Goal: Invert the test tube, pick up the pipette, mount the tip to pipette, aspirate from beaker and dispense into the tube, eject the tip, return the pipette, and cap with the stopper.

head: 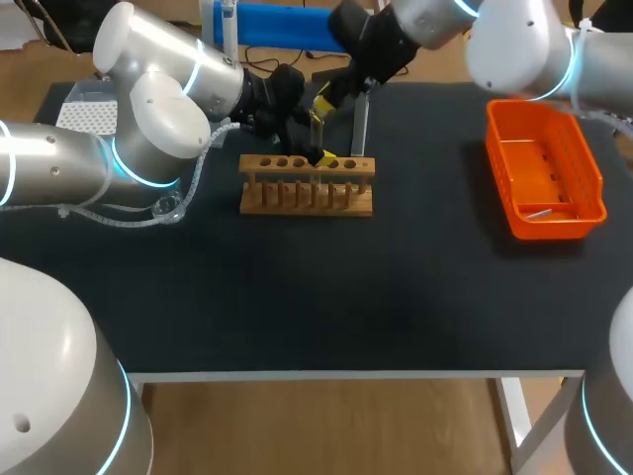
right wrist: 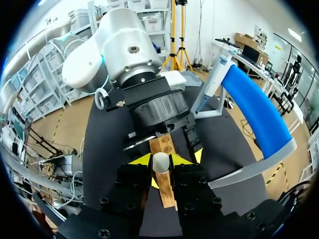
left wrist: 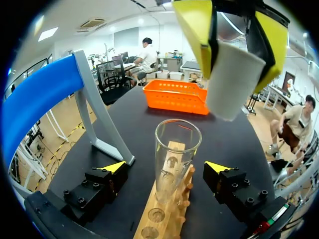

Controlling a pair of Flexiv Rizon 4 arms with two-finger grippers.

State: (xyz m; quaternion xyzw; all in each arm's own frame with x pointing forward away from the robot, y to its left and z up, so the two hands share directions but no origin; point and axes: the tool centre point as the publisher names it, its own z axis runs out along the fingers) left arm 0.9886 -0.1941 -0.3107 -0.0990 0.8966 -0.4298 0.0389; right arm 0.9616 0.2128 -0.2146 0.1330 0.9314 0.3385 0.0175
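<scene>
Far middle of bench: tube (left wrist: 177,144) upright in wooden rack (head: 307,188), inside left gripper (left wrist: 164,167), jaws apart, not touching. Right gripper (right wrist: 160,167) clamped on stopper (right wrist: 160,162) above tube. Pipette (right wrist: 219,74) on stand. Judged: only capping left.

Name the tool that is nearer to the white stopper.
Right. The right tool is shut on the stopper, above the test tube. The left tool is lower, open on either side of that tube, apart from the stopper.

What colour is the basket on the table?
The basket is bright orange all over. It shows best in the head view.
</scene>
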